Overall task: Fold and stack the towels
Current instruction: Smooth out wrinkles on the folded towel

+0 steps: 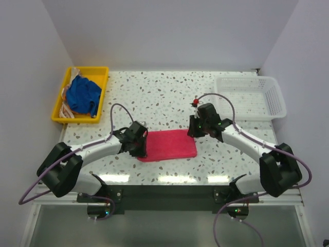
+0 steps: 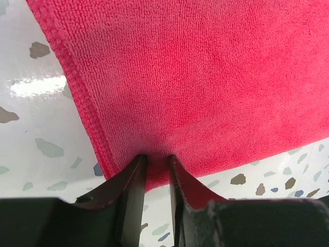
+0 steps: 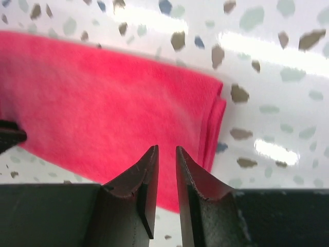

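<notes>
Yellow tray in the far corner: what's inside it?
A crumpled blue towel fills the yellow tray; bits of orange-and-white cloth peek out along its left side. Whatever lies beneath the blue one is covered.

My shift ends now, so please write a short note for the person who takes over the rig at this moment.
Left gripper: jaws almost shut, appears to pinch the left edge of the pink towel.
Right gripper: jaws slightly apart above the towel's folded right end, holding nothing visible.
The pink towel lies folded on the table between the arms. The blue towel and other cloths lie crumpled in the yellow tray.
Done: pink towel folded at least once.
Left: perhaps one more fold, then fold and stack the rest.
</notes>
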